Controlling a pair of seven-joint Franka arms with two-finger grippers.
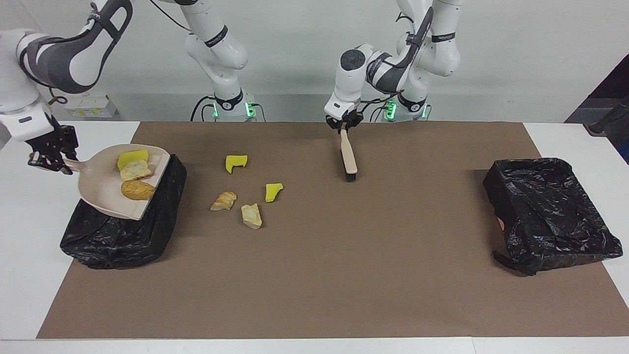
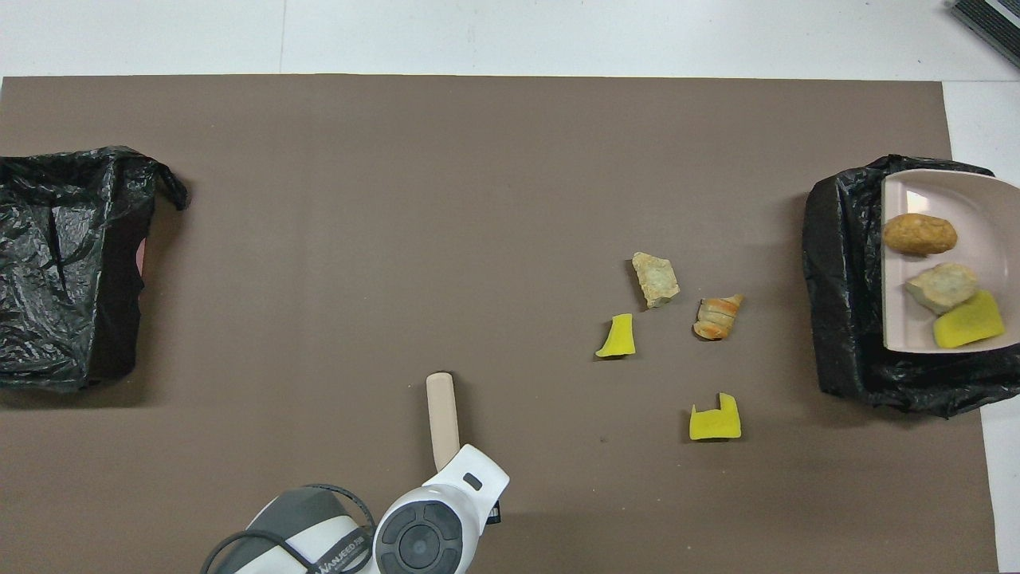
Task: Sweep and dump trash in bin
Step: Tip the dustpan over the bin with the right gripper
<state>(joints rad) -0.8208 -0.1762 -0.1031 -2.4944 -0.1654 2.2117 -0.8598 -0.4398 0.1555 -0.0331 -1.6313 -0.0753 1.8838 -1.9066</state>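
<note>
My right gripper (image 1: pixel 49 156) is shut on the handle of the beige dustpan (image 1: pixel 98 182) and holds it in the air over the black-bagged bin (image 1: pixel 123 236) at the right arm's end. Three pieces of trash lie in the pan: a yellow wedge (image 1: pixel 132 157), a pale lump (image 1: pixel 136 169) and a brown lump (image 1: pixel 137 190). Several more pieces lie on the mat beside the bin, among them a notched yellow piece (image 1: pixel 236 162) and a striped lump (image 1: pixel 223 201). My left gripper (image 1: pixel 344 126) is shut on the beige brush (image 1: pixel 349 155), whose bristles point down at the mat.
A second black-bagged bin (image 1: pixel 550 211) stands at the left arm's end of the brown mat (image 1: pixel 373 255). In the overhead view the dustpan (image 2: pixel 988 207) runs off the picture's edge over the bin (image 2: pixel 845 279).
</note>
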